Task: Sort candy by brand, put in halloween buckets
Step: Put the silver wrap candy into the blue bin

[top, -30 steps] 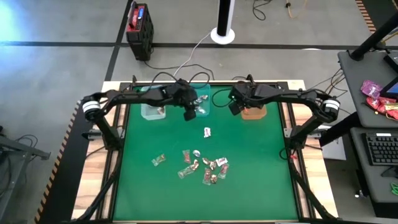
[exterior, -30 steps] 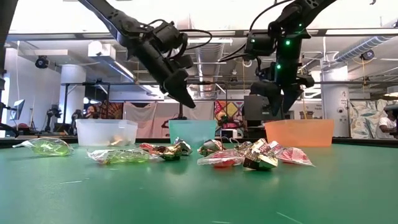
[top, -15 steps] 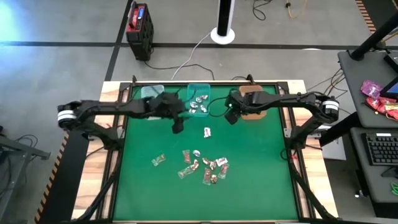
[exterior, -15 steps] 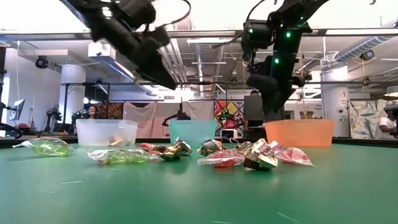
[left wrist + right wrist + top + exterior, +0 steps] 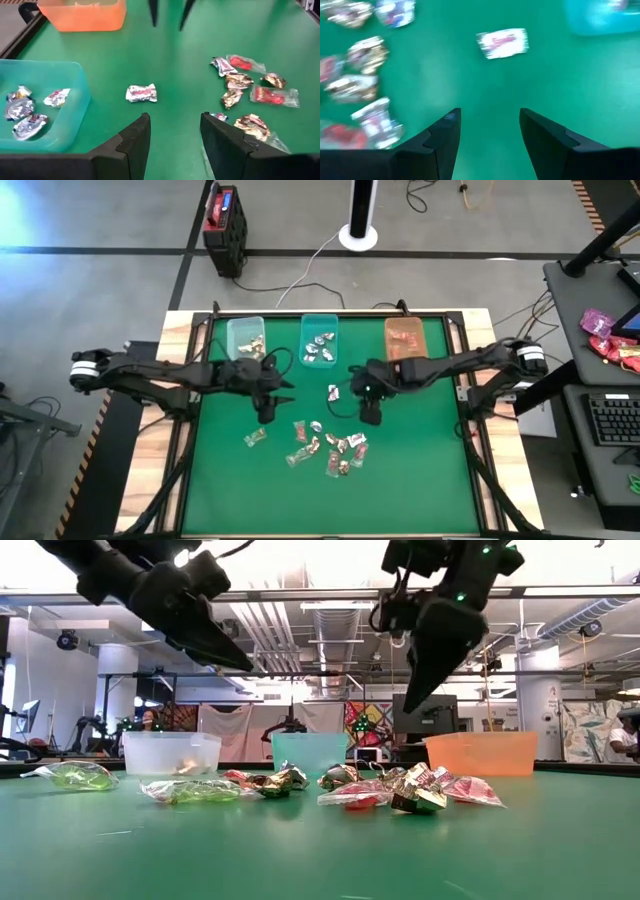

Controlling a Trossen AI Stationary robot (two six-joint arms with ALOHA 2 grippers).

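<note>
Several wrapped candies (image 5: 330,448) lie in a loose heap on the green mat, with one silvery-white piece (image 5: 333,391) apart toward the far side, also in the left wrist view (image 5: 141,93) and the right wrist view (image 5: 502,42). Three bins stand along the far edge: pale clear-green (image 5: 245,337), teal (image 5: 320,338) with silvery pieces inside, orange (image 5: 403,338). My left gripper (image 5: 268,412) hangs open above the mat left of the heap. My right gripper (image 5: 369,413) hangs open above the mat, right of the lone piece.
A black-and-red box (image 5: 223,220) and a white stand base (image 5: 358,235) sit on the floor beyond the table. Pink and yellow packets (image 5: 610,338) lie on a desk at the right. The near quarter of the mat (image 5: 330,505) is bare.
Both arms have swung from over the bins at the far edge toward the near side, and now hang over the middle of the mat. The left gripper came away from the teal bin, the right from the orange bin. The candies have not moved.
</note>
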